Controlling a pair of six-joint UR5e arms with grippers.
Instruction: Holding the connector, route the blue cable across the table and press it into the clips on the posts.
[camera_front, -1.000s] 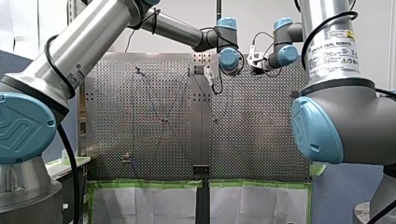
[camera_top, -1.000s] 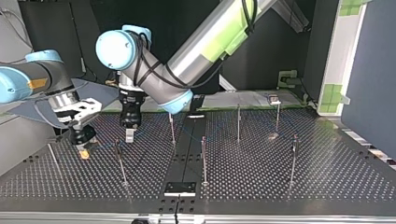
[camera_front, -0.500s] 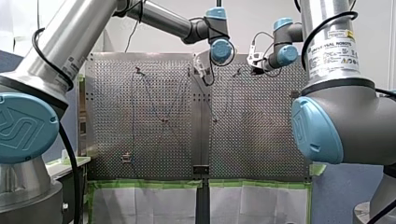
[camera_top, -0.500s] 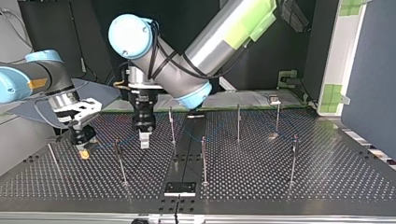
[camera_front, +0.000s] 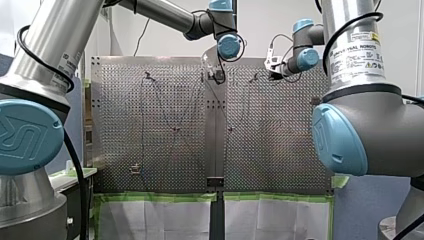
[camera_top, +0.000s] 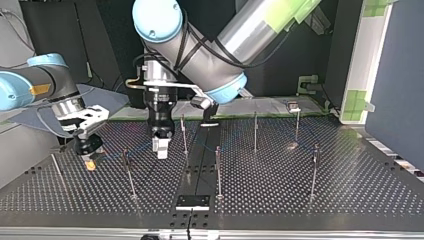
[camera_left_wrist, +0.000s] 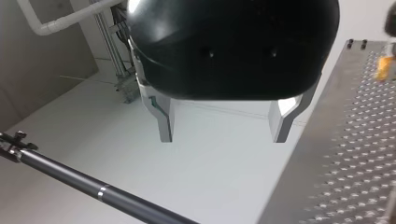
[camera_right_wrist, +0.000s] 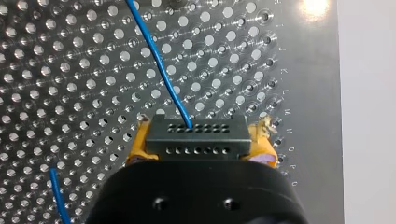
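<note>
In the right wrist view a black connector sits between yellow pads, and my right gripper is shut on it. The blue cable leaves the connector and runs over the perforated plate. In the top view my right gripper hangs low over the table at the left. The cable trails from it towards the thin posts. My left gripper hovers between two posts, to the right of my right one. Its fingers stand wide apart with nothing between them.
Several thin upright posts with small clips on top stand across the perforated table. One post stands on either side of my left gripper. A small black plate lies at the near edge. Green tape lines the table's edge in the front view.
My left arm has swung its gripper rightward in the top view, away from my right gripper. My right gripper has held still with the connector.
</note>
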